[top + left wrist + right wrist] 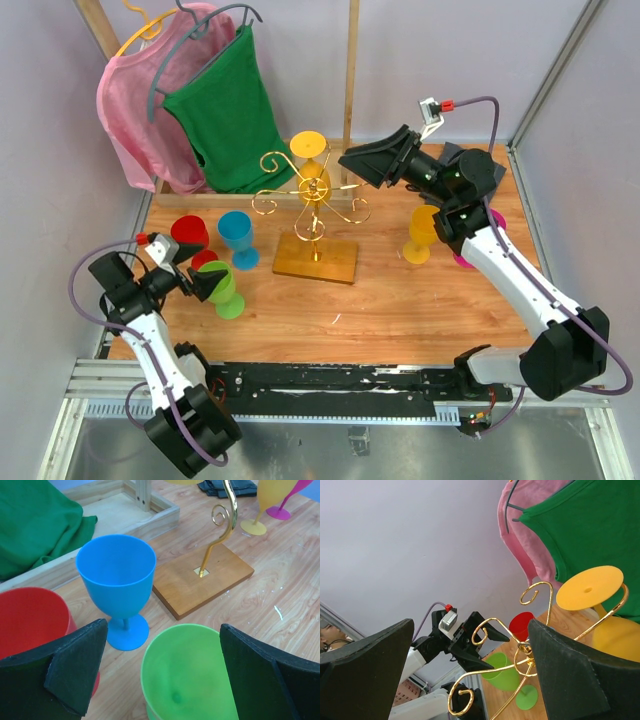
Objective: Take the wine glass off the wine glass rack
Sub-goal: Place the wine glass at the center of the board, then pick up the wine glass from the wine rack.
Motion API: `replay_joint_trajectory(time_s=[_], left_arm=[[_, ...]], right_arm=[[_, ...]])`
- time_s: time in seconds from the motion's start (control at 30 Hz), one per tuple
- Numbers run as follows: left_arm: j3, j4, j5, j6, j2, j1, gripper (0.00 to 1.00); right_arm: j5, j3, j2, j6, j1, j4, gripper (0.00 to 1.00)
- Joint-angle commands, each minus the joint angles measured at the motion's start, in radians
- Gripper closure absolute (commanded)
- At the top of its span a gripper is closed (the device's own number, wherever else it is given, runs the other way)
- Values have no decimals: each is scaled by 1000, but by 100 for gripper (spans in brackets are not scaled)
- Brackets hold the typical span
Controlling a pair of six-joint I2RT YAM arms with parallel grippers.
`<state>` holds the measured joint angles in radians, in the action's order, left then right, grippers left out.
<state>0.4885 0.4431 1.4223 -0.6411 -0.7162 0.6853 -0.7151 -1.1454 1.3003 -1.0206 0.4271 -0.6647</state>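
Your wine glass [308, 143] is yellow and hangs upside down on the wine glass rack [316, 258]. Its round foot is on top, caught in a scroll arm, and its bowl hangs below, close to the central post. It is just off the fingertips of the right gripper [350, 160] and apart from them. The rack is gold wire, with curled arms around an upright post on an oblong light-wood base. It stands ahead and to the right of the left gripper [205, 283].

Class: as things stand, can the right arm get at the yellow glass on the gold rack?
Likely yes: the right gripper stands open beside the yellow glass; only the rack's scrolls crowd it.
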Motion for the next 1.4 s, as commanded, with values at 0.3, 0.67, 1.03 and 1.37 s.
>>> replay_joint_trajectory(time_s=[0.3,0.67,1.03,1.37], left_arm=[[87,-68,7,94,-20,9,1],[198,-44,8,146,-44,9,1],[250,-793,-160,1009,-61,9,1],[595,-802,-247,1341,-286,-60,1]], right_arm=[[-31,-73,16,-12,-16,-27,2],[-46,-117,31,-35,-40,-29,2],[-84,-170,60,-124,-114,-102,2],[-117,-225,118,-230,-191,-197,2]])
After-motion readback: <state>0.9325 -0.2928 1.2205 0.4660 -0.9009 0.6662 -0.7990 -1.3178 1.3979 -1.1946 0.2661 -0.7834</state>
